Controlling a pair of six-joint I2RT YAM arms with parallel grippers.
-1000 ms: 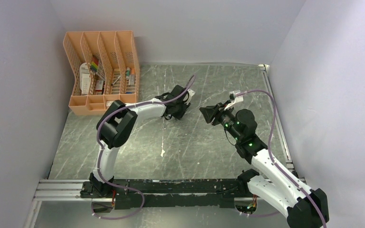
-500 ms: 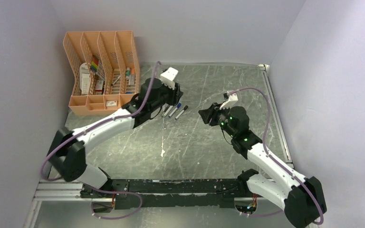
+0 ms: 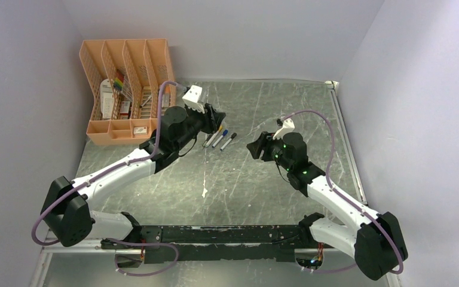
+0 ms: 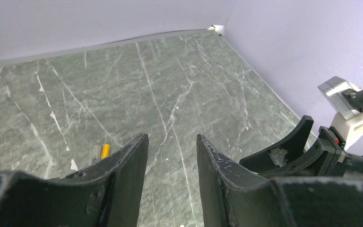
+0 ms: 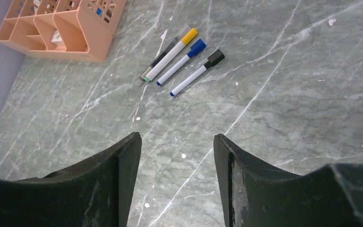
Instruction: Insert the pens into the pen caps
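Right wrist view: pens (image 5: 179, 63) lie capped on the table (image 5: 288, 94). Left end effector (image 4: 171, 142) and right end effector (image 5: 176, 142) gape empty; task looks finished, so just withdraw.

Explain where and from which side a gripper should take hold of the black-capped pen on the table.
Grip the black-capped pen at mid-barrel, probably from straight above with fingers across its width. It lies flat and slanted on the table, so nothing fits beneath it, and it lies apart from the blue-capped pen, leaving room for a finger on each side.
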